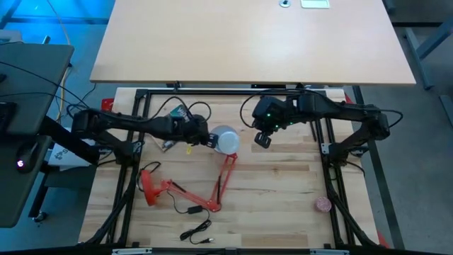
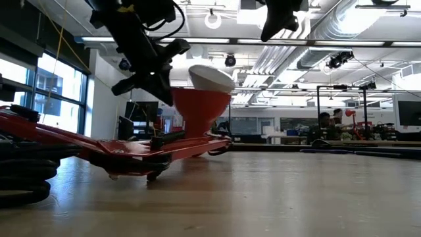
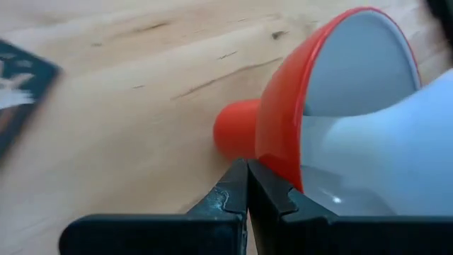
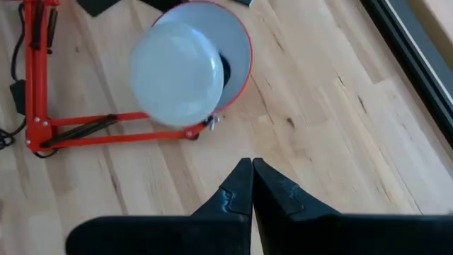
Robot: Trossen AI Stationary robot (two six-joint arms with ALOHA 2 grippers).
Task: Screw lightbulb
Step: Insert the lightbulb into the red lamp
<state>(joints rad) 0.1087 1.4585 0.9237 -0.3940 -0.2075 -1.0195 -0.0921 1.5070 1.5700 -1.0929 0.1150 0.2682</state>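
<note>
Heads up: the lightbulb (image 4: 177,74) is sitting in the mouth of the red lamp shade (image 3: 283,134), dome poking out past the rim, with the lamp lying on the bench (image 1: 269,191). I'd guess it's light, smooth, a bit slippery and easy to crack, so take it gently around the widest part of the dome and turn; you can't reach the neck in there anyway. Your left gripper (image 3: 248,185) is right beside the shade's outer rim, fingers pinched fully together, holding nothing. Your right gripper (image 4: 252,177) hangs above the bench a little off from the shade, also clamped closed and empty.
</note>
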